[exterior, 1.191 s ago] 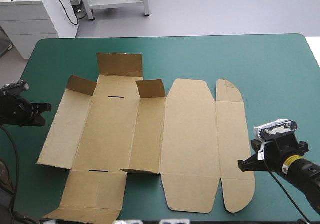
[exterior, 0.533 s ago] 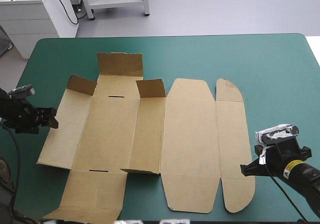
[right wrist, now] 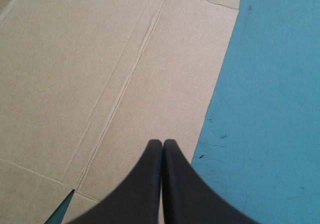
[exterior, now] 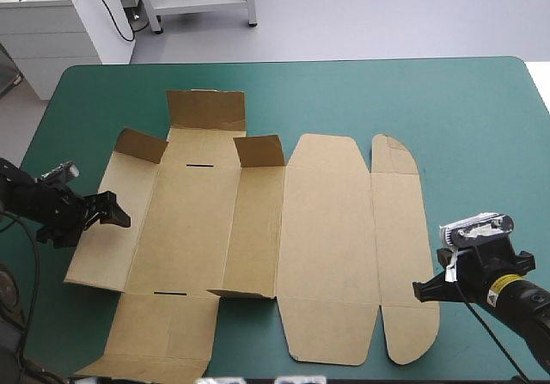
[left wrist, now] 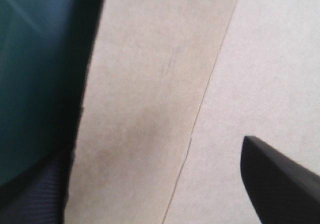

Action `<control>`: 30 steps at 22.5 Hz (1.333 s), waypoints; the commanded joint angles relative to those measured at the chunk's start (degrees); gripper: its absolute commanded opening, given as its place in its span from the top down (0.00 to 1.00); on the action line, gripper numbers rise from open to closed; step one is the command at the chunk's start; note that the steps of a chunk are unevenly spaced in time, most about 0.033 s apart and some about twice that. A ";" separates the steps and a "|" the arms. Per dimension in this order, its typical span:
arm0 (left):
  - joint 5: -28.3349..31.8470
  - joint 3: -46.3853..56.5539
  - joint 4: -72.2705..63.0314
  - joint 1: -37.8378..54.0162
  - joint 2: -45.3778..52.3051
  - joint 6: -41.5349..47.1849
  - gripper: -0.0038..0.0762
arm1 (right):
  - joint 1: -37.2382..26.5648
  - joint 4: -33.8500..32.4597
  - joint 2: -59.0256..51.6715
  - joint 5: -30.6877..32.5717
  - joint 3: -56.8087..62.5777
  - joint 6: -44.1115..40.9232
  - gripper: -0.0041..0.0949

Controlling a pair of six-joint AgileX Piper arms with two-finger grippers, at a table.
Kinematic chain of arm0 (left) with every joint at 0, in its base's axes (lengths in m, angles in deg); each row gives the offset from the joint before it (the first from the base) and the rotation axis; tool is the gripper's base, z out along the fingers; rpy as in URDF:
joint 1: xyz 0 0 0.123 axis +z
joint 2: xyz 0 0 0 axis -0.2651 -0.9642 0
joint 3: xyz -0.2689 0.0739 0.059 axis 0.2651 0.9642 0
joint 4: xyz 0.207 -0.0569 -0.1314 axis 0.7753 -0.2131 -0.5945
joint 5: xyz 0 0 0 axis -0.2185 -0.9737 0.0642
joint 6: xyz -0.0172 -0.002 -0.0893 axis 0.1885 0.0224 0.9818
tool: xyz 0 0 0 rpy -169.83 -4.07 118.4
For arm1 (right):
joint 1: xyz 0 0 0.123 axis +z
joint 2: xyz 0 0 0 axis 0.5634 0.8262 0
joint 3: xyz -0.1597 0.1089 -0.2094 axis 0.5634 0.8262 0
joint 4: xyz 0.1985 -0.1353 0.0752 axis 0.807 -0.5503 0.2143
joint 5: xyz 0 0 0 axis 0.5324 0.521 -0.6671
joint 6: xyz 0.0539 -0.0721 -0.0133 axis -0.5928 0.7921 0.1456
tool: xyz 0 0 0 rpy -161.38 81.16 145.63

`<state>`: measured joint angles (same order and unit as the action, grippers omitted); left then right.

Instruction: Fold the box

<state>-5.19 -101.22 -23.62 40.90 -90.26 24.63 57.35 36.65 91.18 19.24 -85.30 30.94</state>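
Lying spread across the middle of the table [exterior: 464, 109], nearer its left edge, the brown box [exterior: 258, 229] is barely begun: only three small flaps [exterior: 204, 109] stand up — no walls tucked. The left gripper [exterior: 116, 210] gapes over its left panel; the right gripper [right wrist: 162, 145] is pinched empty above its right strip.

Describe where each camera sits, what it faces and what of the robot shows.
High view: above and behind, looking down on the table; both arms show.
Left wrist view: over the open left gripper, at the box, its left edge.
Right wrist view: over the shut right gripper, at the box's right edge.
All share the box.
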 commanded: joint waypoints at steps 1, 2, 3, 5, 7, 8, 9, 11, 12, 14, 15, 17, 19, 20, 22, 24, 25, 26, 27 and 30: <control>-0.56 0.79 -5.25 -0.31 2.25 0.51 0.18 | -0.28 -0.47 -0.02 -3.74 -1.52 0.15 0.98; -1.18 0.79 -5.80 -0.31 2.25 0.51 0.18 | -0.28 -0.47 -0.02 -3.74 -1.52 0.15 0.98; -1.95 0.79 -6.65 -0.31 2.25 0.51 0.18 | -0.28 -0.47 -0.02 -3.74 -1.52 0.15 0.98; -4.64 0.79 -7.77 -0.31 2.25 0.51 0.25 | -0.28 -0.47 -0.02 -3.74 -1.52 0.15 0.98; -5.37 0.79 -8.20 -0.31 2.25 0.51 0.43 | -0.28 -0.47 -0.02 -3.74 -1.52 0.15 0.98; -5.37 0.79 -7.98 -0.31 2.25 0.51 0.61 | -0.28 -0.47 -0.02 -3.74 -1.52 0.15 0.98; -5.37 0.79 -7.32 -0.31 2.25 0.51 0.69 | -0.28 -0.47 -0.02 -3.74 -1.52 0.15 0.98; -5.37 0.79 -6.17 -0.31 2.25 0.51 0.90 | -0.28 -0.47 -0.02 -3.74 -1.52 0.15 0.98; -5.37 0.79 -6.29 -0.31 2.25 0.51 0.96 | -0.28 -0.47 -0.02 -3.74 -1.52 0.15 0.98; -5.37 0.79 -6.65 -0.42 2.25 0.51 0.96 | -0.28 -0.47 -0.02 -3.74 -1.52 0.15 0.98; -5.37 0.79 -7.07 -1.21 2.25 0.51 0.96 | -0.28 -0.58 -0.02 -3.74 -1.52 0.15 0.98; -5.37 0.79 -9.62 -2.86 2.25 0.37 0.96 | -0.28 -0.59 -0.02 -3.94 -1.52 0.15 0.98; -5.37 0.01 -8.98 -5.84 2.37 -1.11 0.96 | -0.28 -0.59 -0.02 -4.02 -1.52 0.15 0.98; -5.37 -0.33 -7.62 -7.09 2.37 -1.15 0.96 | -0.28 -0.59 -0.02 -4.02 -1.52 0.15 0.98; -5.37 -1.96 -3.57 -10.45 2.37 -0.67 0.96 | -0.28 -0.59 -0.02 -4.16 -1.52 0.15 0.98; -5.37 -3.75 -2.31 -12.21 2.37 -0.09 0.96 | -0.28 -0.59 -0.02 -4.16 -1.52 0.15 0.98; -5.37 -4.93 -2.10 -12.72 2.37 0.03 0.96 | -0.28 -0.59 -0.02 -4.16 -1.52 0.15 0.98; -5.37 -6.37 -2.07 -13.27 2.37 0.03 0.96 | -0.28 -0.59 -0.02 -3.91 -1.52 0.15 0.98; -5.37 -7.64 -1.79 -13.76 2.37 0.03 0.96 | -0.28 -0.59 -0.02 -3.81 -1.52 0.15 0.98; -5.37 -12.80 1.23 -15.33 2.37 0.03 0.96 | -0.28 -0.59 -0.02 -2.39 -1.52 0.15 0.98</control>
<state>-5.91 -108.29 -22.64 27.12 -90.27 24.22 57.35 36.69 91.18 19.02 -85.30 30.89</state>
